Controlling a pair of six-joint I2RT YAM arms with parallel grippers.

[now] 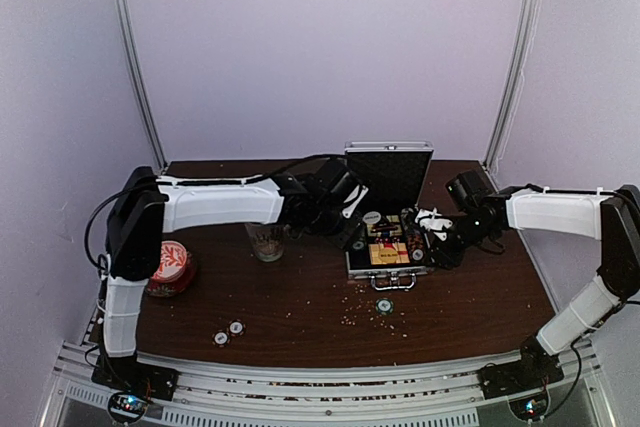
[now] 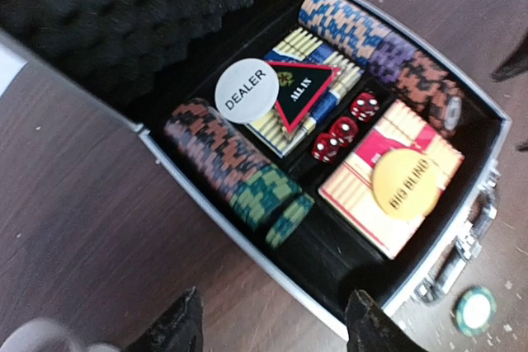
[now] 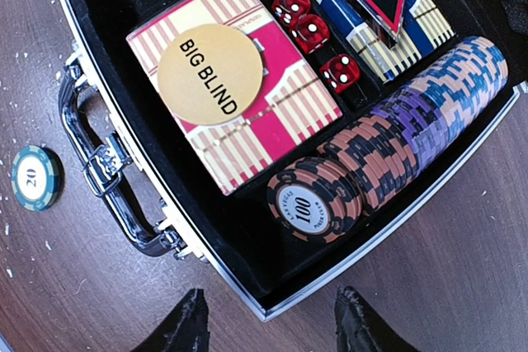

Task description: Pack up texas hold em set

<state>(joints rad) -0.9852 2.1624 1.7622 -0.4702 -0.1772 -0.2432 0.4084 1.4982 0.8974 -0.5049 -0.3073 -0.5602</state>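
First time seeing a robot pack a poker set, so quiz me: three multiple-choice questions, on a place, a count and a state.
1. The case lid stands: A open; B shut; C taken off.
2. Red dice in the case: A two; B three; C five.
3. The BIG BLIND disc lies: A on the dice; B on the red-striped card box; C outside the case.
Answers: A, the foam-lined lid is raised; B, three dice sit in a row; B, the disc rests on that box.

Dim, soft overhead view; slight left-wrist blur; glinting handle [image 3: 132, 232].
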